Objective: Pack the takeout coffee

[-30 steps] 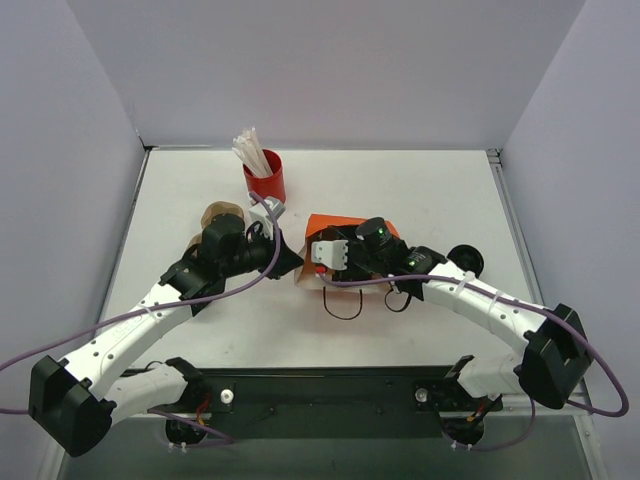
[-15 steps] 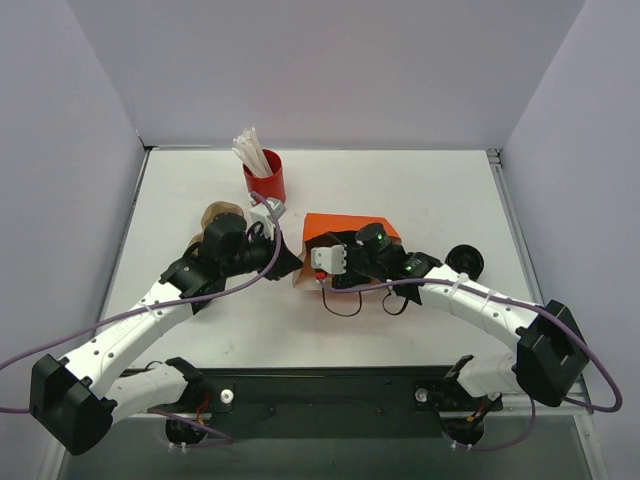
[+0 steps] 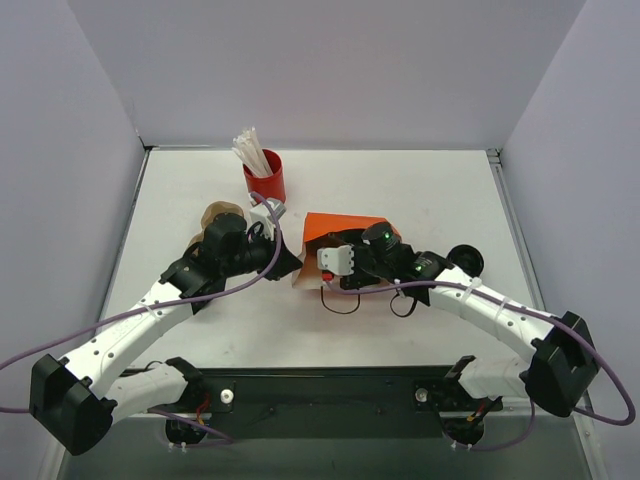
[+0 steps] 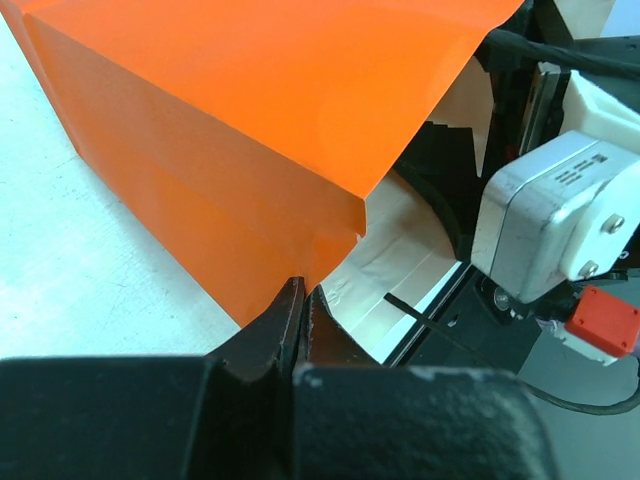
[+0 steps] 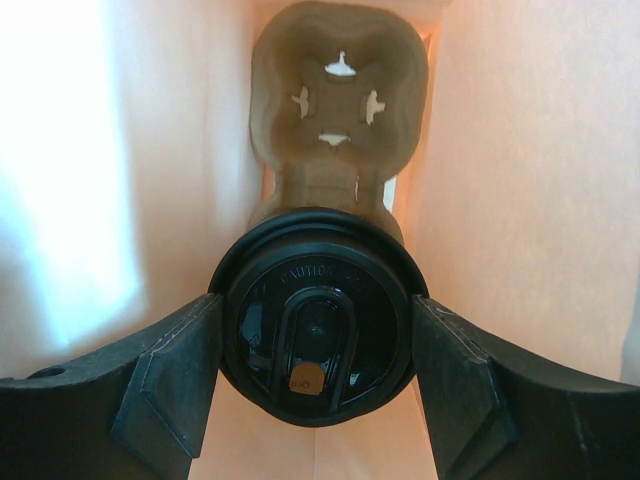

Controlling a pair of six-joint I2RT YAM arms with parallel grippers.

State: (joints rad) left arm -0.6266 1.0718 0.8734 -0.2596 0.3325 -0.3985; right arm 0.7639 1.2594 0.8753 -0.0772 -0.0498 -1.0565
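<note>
Looking down from overhead, I have an orange paper bag lying mid-table, with its black loop handles spilling toward the arm bases. My left pincer sits at the left corner of the bag's mouth, and the right arm bends in so that its wrist is at that same opening; its fingers are hidden from this angle. A red cup of white sticks stands behind the bag to the left, apart from it. One small black-lidded cup, the second cup, stands on the table just beyond the right forearm, outside the bag. From the left wrist the fingers are pressed together on the bag's lower edge — orange outside, pale paper lining showing inside the mouth. From the right wrist I am looking straight down the bag's interior: the coffee cup fills the middle of the view, and the right pincer is clamped on it, one finger against each side of the round black lid. Deeper in the bag, past the lid, lies a cardboard carrier — whether the cup's base already sits in it I cannot tell.
</note>
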